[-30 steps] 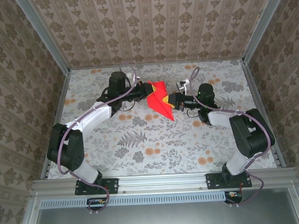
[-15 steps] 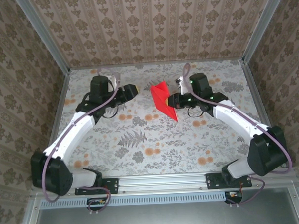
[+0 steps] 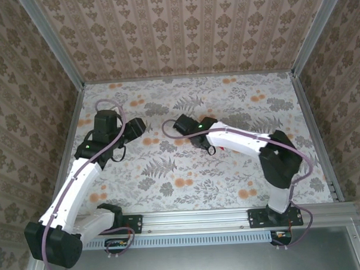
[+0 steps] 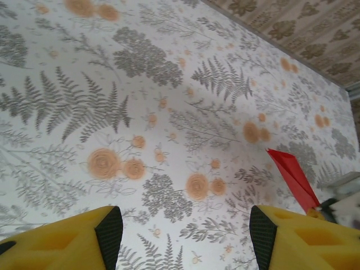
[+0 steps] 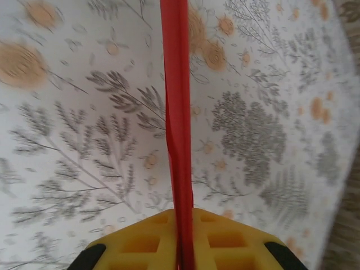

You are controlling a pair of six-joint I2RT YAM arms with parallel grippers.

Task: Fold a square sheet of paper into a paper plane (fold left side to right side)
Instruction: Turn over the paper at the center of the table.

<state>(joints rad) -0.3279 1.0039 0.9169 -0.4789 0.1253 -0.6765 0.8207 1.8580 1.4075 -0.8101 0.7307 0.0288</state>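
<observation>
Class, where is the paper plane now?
In the right wrist view, the paper plane is clamped edge-on in the right gripper, above the floral tablecloth.

Top external: fixed high above and behind the near edge of the tablecloth (image 3: pixel 169 171), tilted down toward the far wall (image 3: pixel 187 33); distant, whole cloth in frame.
Left wrist: low over the cloth, looking forward between the spread fingers of the left gripper (image 4: pixel 185 236); close.
Right wrist: very close, sighting along the paper plane (image 5: pixel 177 112) pinched in the right gripper (image 5: pixel 183 242).
Shared: flowered cloth in all three; the plane's red tip in both wrist views.
</observation>
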